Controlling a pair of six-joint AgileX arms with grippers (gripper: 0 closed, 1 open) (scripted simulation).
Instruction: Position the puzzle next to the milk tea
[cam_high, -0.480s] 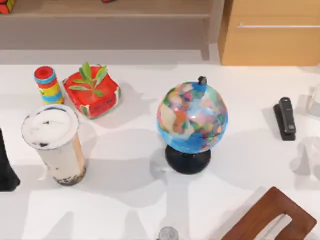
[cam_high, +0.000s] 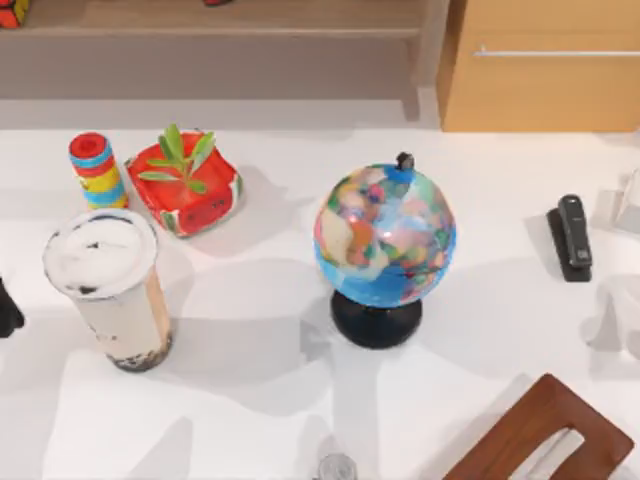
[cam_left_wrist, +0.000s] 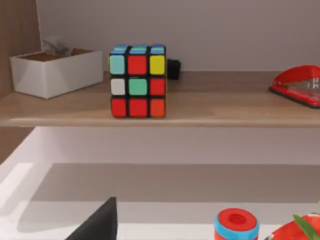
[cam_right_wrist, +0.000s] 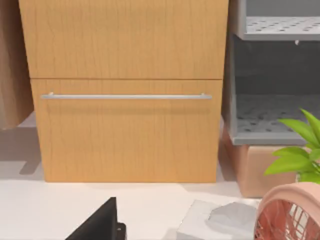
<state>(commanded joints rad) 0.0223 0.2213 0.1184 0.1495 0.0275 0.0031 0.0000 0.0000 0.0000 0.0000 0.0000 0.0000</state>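
The puzzle (cam_left_wrist: 138, 81), a small cube of coloured tiles split by black lines, stands on the wooden shelf (cam_left_wrist: 215, 107) at the back; in the top view it peeks in at the far left corner (cam_high: 10, 12). The milk tea (cam_high: 107, 288), a tall clear cup with a white film lid and dark pearls at its bottom, stands at the table's left. My left gripper (cam_high: 6, 308) is a dark shape at the table's left edge, beside the cup and apart from it, facing the shelf. A dark part of my right gripper (cam_right_wrist: 100, 222) faces a wooden drawer front.
A globe (cam_high: 385, 240) stands mid-table. A red plant pot (cam_high: 185, 185) and a stacked ring cylinder (cam_high: 97, 170) sit behind the cup. A black stapler (cam_high: 571, 237) lies at the right, a wooden tissue box (cam_high: 545, 435) at the front. A tissue box (cam_left_wrist: 55, 70) and red stapler (cam_left_wrist: 297, 85) share the shelf.
The dark shape of my left arm at the table's left edge has shrunk and pulled back towards the edge. The shadows near the front have shifted. Objects have not moved.
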